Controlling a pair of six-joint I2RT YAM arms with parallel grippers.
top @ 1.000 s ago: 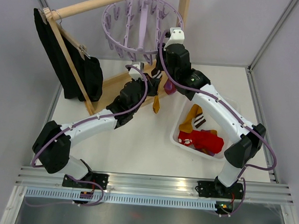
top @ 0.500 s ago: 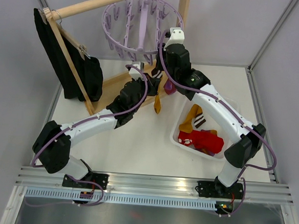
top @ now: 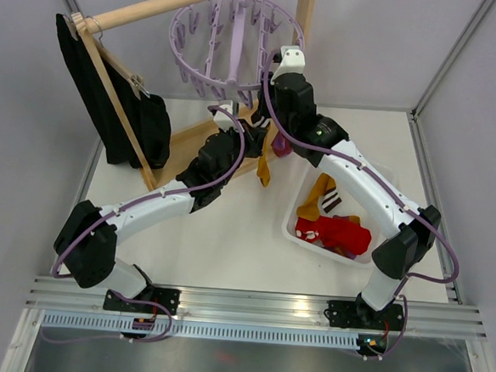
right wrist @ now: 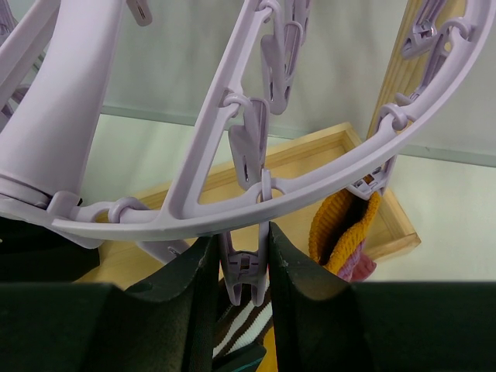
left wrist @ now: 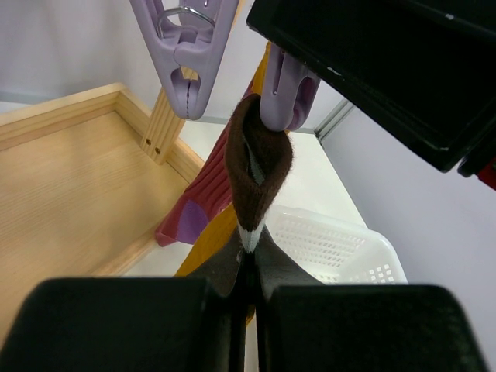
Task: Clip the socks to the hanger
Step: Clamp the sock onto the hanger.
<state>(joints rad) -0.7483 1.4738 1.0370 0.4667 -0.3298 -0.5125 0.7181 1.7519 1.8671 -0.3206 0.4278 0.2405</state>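
Well, left gripper (left wrist: 249, 267): pinched tight on brown sock (left wrist: 260, 167), its top at a lavender peg (left wrist: 288, 85)
Right gripper (right wrist: 242, 260): squeezing that peg under the hanger (right wrist: 325, 192) rim

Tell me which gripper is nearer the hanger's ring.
Right. The right gripper sits just under the ring, jaws closed on a peg; the left gripper is lower, shut on a brown sock reaching to that peg.

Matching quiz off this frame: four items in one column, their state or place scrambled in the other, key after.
1 left gripper
2 right gripper
3 white basket
4 black garment

A hangs at the far left
B closed on a lavender peg
C closed on the brown sock
D holds a red sock

Pairs: 1-C, 2-B, 3-D, 4-A
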